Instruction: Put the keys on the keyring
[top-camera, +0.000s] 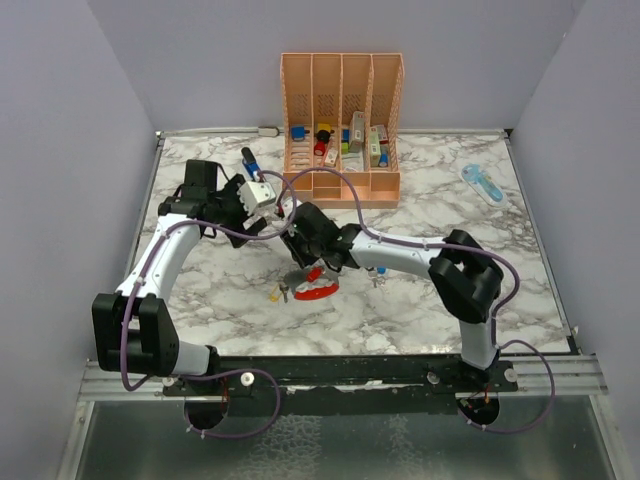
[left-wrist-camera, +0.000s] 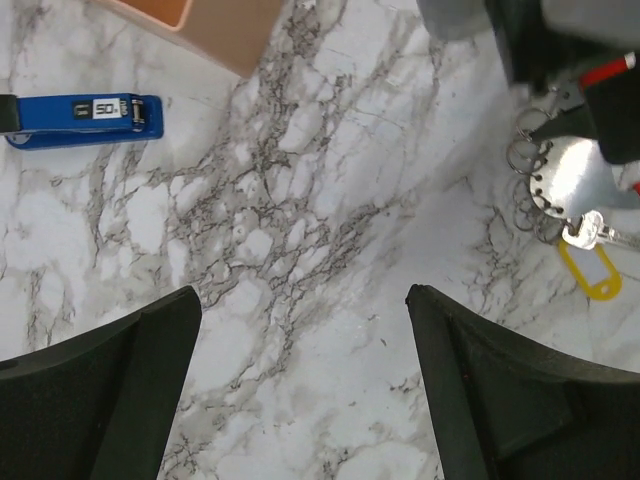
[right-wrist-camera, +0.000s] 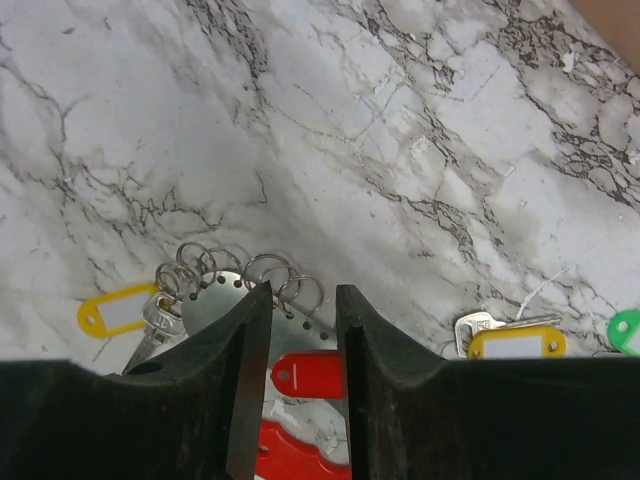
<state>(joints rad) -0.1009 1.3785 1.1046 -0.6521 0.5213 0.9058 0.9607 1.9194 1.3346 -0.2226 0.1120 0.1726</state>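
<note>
Nearest you, the keyring (top-camera: 318, 290) lies on the marble table (top-camera: 450, 290) with yellow-tagged keys (right-wrist-camera: 510, 343) just beside it. Your right gripper (right-wrist-camera: 303, 292) hangs directly over it, jaws narrow; you cannot tell whether they pinch its ring plate. Farther back, your left gripper (left-wrist-camera: 302, 295) gapes wide above the marble, the blue tool (left-wrist-camera: 80, 118) beyond.

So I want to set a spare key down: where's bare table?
Free: marble between the right arm and the right edge, and just right of the organizer. Crowded: the centre, with the right gripper over the keys.
</note>
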